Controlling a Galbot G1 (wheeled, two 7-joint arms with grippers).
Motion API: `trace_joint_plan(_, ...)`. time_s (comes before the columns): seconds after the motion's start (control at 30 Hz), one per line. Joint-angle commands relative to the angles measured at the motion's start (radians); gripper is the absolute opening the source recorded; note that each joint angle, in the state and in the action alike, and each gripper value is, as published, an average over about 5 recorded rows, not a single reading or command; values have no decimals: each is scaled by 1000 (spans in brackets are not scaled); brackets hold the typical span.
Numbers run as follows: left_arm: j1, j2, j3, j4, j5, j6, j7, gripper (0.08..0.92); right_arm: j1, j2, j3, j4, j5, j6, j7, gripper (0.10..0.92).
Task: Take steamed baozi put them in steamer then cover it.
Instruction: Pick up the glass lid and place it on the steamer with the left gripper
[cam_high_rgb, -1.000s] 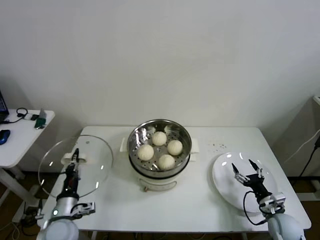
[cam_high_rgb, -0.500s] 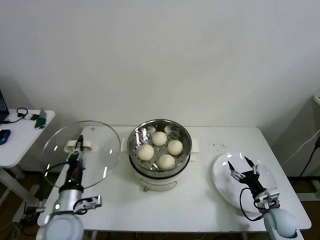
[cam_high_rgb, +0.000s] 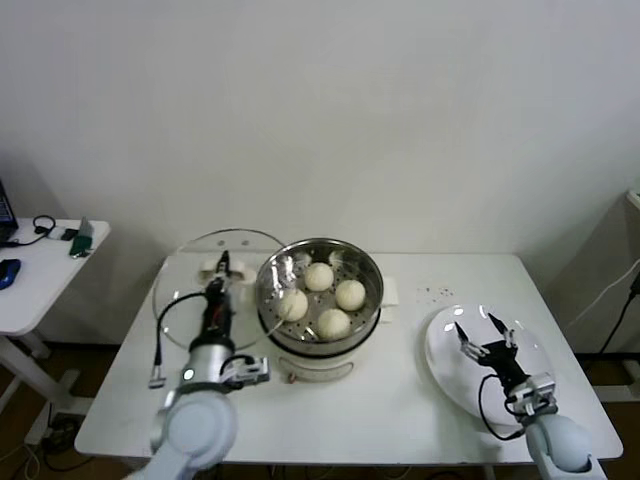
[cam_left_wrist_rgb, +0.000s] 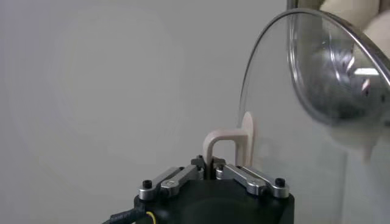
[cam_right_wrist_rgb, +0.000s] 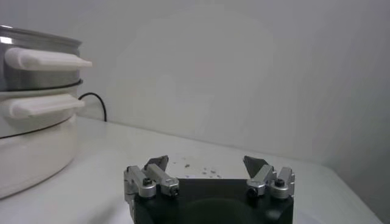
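Pale plastic fills the left tool's (cam_left_wrist_rgb: 213, 173) grip: its fingers are clenched on the rectangular handle (cam_left_wrist_rgb: 230, 143) of the cover (cam_high_rgb: 213, 291), the clear glass disc with a metal rim. The left tool (cam_high_rgb: 216, 283) carries the cover tilted on edge, raised above the white surface (cam_high_rgb: 400, 400) just to the left of the steamer (cam_high_rgb: 319, 298), with the cover's right rim overlapping the steamer's left edge in the head view. In the left wrist view the curved glass (cam_left_wrist_rgb: 317, 79) stands close beside the handle, and the steamer's shiny wall shows through it.

The steamer sits near the middle of the surface, its steel basket open on top. Four steamed baozi (cam_high_rgb: 320, 298) lie inside on the perforated floor, close together in a loose diamond.

Well apart on the right, the right tool (cam_high_rgb: 494, 356) hangs over a white plate (cam_high_rgb: 440, 375) near the surface's right edge. Its fingers are spread wide and grasp nothing, as the right wrist view (cam_right_wrist_rgb: 208, 173) shows plainly. From there the steamer's side handle (cam_right_wrist_rgb: 46, 59) and white pot base (cam_right_wrist_rgb: 33, 146) appear off to one side.
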Motion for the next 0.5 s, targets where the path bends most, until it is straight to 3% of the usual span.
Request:
trace_joint_plan(0.03,-251,-121,238,122,49,94,139,146,-2,4,14,-15,-12,5,1,823)
trace_joint_plan(0.3,-279,-253,293,208,79,114,139,146,-13,9,36,-23,-23,13,0,823)
trace_joint_plan(0.5,-277,-289,312,256,90,116,109,146,-24,9,54,-22,-23,18,-1,823)
